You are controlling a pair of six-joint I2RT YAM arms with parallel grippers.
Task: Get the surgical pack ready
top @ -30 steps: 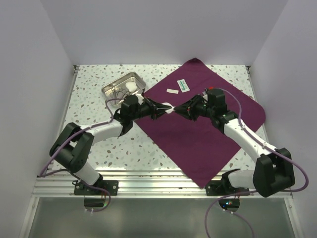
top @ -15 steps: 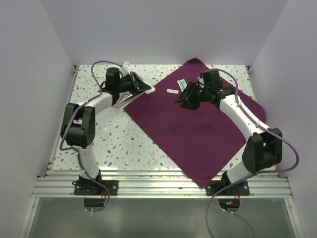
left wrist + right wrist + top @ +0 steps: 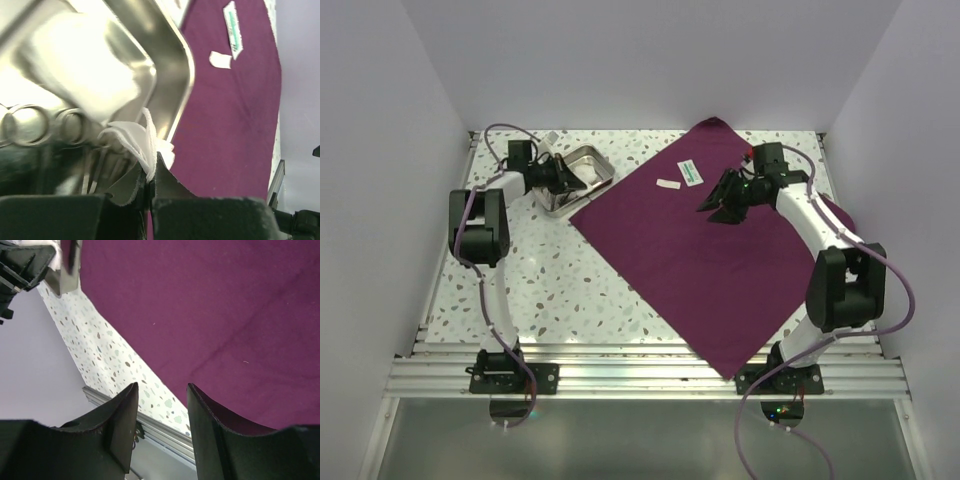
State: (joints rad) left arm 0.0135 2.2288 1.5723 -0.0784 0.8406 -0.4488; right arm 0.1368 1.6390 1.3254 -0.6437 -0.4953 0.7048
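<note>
The plum-purple cloth (image 3: 720, 250) lies spread flat on the right half of the table. The steel tray (image 3: 597, 160) stands at its back left corner, holding a white gauze pad (image 3: 85, 75) and silver scissors (image 3: 30, 125). My left gripper (image 3: 565, 182) is over the tray, shut on another white gauze pad (image 3: 142, 142) just inside the tray's rim (image 3: 185, 65). My right gripper (image 3: 713, 207) hovers open and empty above the cloth (image 3: 200, 300). Two small packets, one green-and-white (image 3: 692, 172) and one white (image 3: 669, 184), lie on the cloth's back part.
Speckled tabletop (image 3: 550, 270) lies left of the cloth and an aluminium rail (image 3: 640, 375) runs along the near edge. White walls close in the back and both sides. My left gripper shows at the top left of the right wrist view (image 3: 30, 260).
My left gripper has carried the gauze pad from the middle of the cloth back left to the tray. My right gripper has let go and moved right and back over the cloth.
</note>
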